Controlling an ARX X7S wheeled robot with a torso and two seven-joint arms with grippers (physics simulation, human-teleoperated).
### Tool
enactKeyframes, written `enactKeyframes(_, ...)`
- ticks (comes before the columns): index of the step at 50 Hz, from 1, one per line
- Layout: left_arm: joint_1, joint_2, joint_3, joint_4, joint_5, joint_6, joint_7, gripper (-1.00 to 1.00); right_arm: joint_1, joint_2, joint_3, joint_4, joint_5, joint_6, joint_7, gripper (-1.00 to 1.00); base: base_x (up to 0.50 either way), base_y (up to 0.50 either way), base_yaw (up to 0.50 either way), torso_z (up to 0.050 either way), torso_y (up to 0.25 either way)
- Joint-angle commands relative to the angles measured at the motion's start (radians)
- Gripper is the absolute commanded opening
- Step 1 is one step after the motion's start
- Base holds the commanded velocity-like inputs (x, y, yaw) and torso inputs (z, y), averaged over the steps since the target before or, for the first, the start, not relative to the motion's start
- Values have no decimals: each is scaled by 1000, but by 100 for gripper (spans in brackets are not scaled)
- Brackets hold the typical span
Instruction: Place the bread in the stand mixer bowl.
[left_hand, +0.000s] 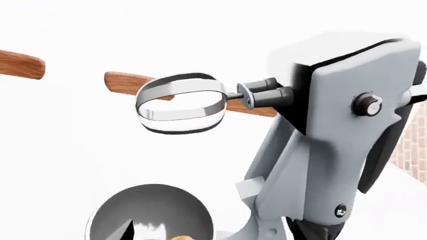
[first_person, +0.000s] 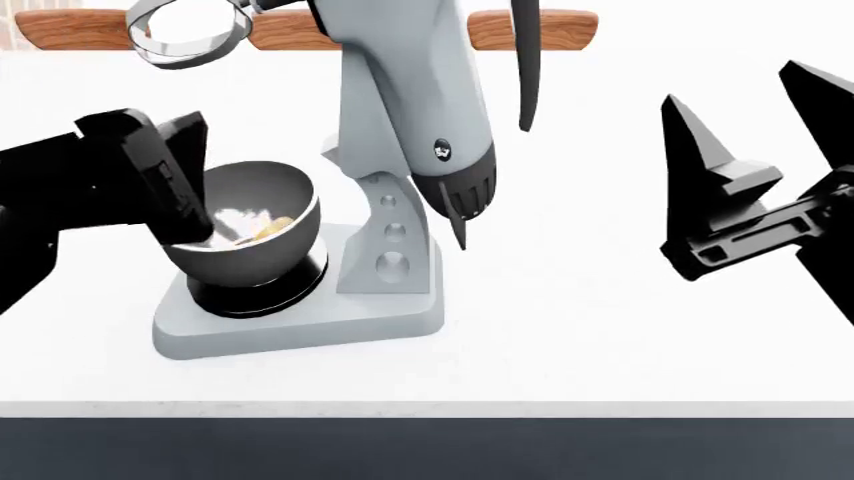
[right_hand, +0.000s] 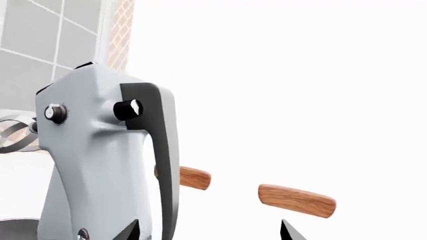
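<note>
Lying in the stand mixer bowl (first_person: 254, 225), the bread (first_person: 272, 229); right gripper (first_person: 747, 150) jaws spread, left gripper's (first_person: 160, 185) unclear; no legible writing.

The head view looks forward and down from above the near edge of the white surface (first_person: 601, 340), taking in most of the mixer (first_person: 400, 150) at middle range. The left wrist view sits close over the bowl (left_hand: 150, 212), facing the mixer's side and the metal ring (left_hand: 181, 102). The right wrist view looks from low and close at the mixer's (right_hand: 100, 165) other side. All three share the mixer and wooden handles (right_hand: 297, 200) behind.
</note>
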Motion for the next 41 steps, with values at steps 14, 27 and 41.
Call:
enactKeyframes(14, -175, 30, 58, 82, 62, -47, -67, 100, 38, 69, 109, -109, 205, -23, 111, 100, 0, 0, 0, 0, 0)
enactKeyframes(27, -153, 135, 112, 88, 294, -117, -22, 100, 77, -61, -60, -63, 37, -3, 31, 100, 0, 0, 0, 0, 0)
enactKeyframes(41, -264, 116, 109, 122, 233, -108, -72, 100, 175, 3, -11, -133, 208, -14, 125, 100, 0, 0, 0, 0, 0)
